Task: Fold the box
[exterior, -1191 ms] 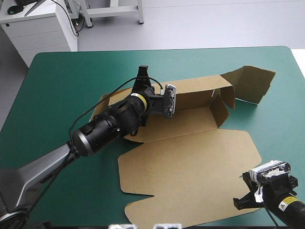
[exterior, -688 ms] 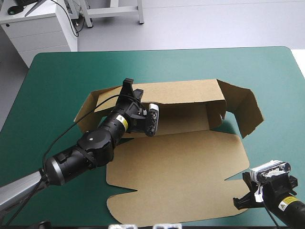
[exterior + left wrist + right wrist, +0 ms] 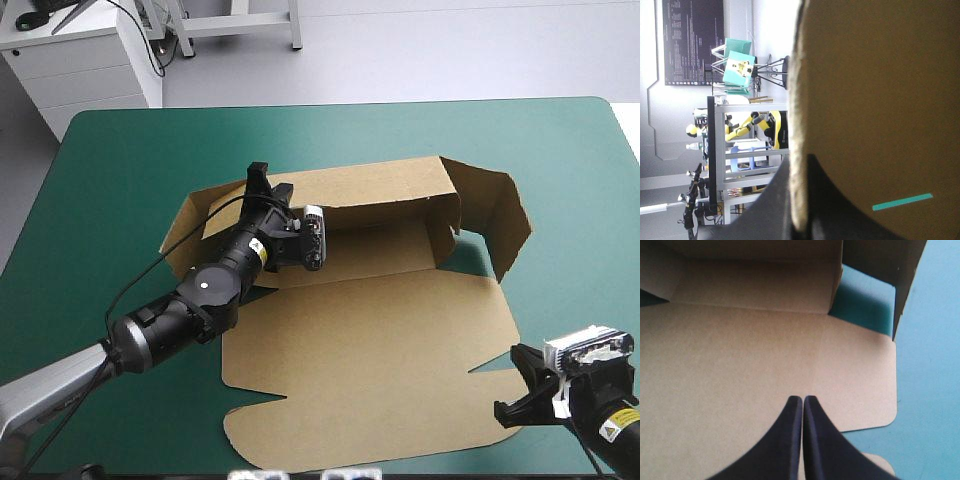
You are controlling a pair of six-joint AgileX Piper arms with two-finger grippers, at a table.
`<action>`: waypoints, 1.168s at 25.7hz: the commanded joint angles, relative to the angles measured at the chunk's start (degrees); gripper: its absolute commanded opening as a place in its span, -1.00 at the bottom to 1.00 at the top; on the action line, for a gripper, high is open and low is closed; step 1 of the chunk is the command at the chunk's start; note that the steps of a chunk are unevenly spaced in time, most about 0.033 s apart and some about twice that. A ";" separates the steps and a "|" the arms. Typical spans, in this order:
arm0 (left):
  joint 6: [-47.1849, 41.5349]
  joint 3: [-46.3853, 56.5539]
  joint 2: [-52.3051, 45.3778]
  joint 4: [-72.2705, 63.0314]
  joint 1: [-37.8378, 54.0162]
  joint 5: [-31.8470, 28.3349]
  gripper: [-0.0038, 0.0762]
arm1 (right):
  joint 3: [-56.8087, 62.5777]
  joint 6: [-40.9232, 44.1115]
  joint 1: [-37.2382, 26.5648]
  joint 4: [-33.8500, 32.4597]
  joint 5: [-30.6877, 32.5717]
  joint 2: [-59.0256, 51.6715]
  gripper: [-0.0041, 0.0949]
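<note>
The brown box (image 3: 370, 340), a cut sheet of corrugated board, lies across the middle of the teal-green table cover (image 3: 120, 170), only partly formed. Its far long wall (image 3: 370, 185) stands raised, the right end flap (image 3: 490, 215) leans up at an angle beyond a short inner wall (image 3: 445, 235), and the broad lid panel (image 3: 380, 400) lies flat toward the near edge. The left gripper (image 3: 262, 185) sits at the top edge of the far long wall, toward the box's left end. In the left wrist view the board fills the right half of the picture and its edge runs down between the black fingers (image 3: 830, 210), so the gripper is judged to be clamped on that wall. The right gripper (image 3: 512, 400) hovers over the near right corner of the lid panel, its fingers pressed together into one point and holding nothing. The step in hand looks like raising the back wall upright. The next move likely calls for the left gripper to steady that wall while the right one comes forward to turn the right end flap inward. It would need to spread its fingers first or push with the closed tip, and the flat sheet may slide.
</note>
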 commanded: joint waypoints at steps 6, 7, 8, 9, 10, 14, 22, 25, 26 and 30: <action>-1.36 -1.38 -1.97 6.58 0.15 -5.25 -0.92 | -11.14 0.47 0.03 -0.58 -3.47 5.12 -0.93; -1.36 -1.38 -1.97 6.77 0.26 -5.25 -0.92 | -12.64 1.06 0.03 -1.51 -3.47 6.47 -0.93; -1.36 -1.38 -1.97 6.77 0.25 -5.15 -0.92 | -13.89 1.66 0.03 -2.64 -3.47 8.01 -0.93; -1.36 -1.38 -1.97 6.77 0.25 -4.93 -0.92 | -15.50 2.66 0.03 -4.04 -3.47 9.68 -0.93; -1.36 -1.38 -1.97 6.77 0.25 -4.79 -0.92 | -17.17 3.67 0.03 -5.33 -3.57 11.49 -0.93; -1.36 -1.38 -1.97 6.77 0.25 -4.79 -0.92 | -23.54 4.72 0.03 -7.14 -3.57 18.47 -0.93; -1.68 2.58 -1.97 6.52 0.25 -4.66 -0.92 | -37.44 4.72 0.03 -7.14 -3.57 33.84 -0.93; -6.85 2.85 -1.97 7.69 0.25 -2.00 -0.92 | -43.03 4.72 0.03 -7.58 -3.57 39.87 -0.93; -9.42 2.85 -1.97 10.27 0.25 0.36 -0.92 | -46.18 4.72 0.03 -8.06 -3.57 43.26 -0.93; -12.20 2.85 -1.97 14.94 0.25 1.21 -0.92 | -56.38 4.72 0.03 -8.65 -1.27 53.57 -0.93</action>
